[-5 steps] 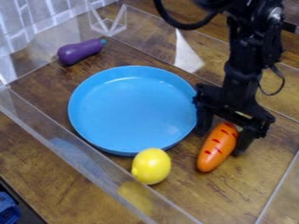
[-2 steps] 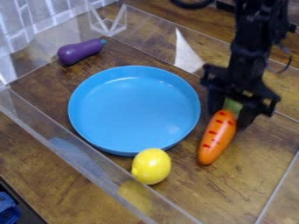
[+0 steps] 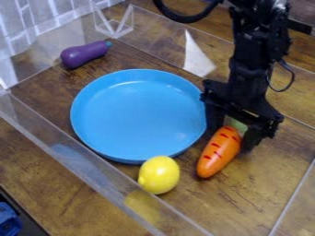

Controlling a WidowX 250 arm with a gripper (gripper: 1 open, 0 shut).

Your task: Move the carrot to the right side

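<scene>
- The carrot (image 3: 218, 153) is lying flat on the wooden table (image 3: 50, 111), near its front right edge, just beside the right rim of the blue plate (image 3: 138, 114); whether it is touching the rim I cannot tell.
- Its green top is pointing toward the back, in between the gripper's fingers; its tip is pointing toward the front edge.
- The gripper (image 3: 238, 129) is hanging straight down over the carrot's leafy end, with jaws closed on it, clamping it.
- A yellow lemon (image 3: 157, 174) is sitting at the plate's front rim, near the carrot's tip but apart from it.
- A purple eggplant (image 3: 84, 53) is resting toward the back left corner, well apart from the carrot.
</scene>
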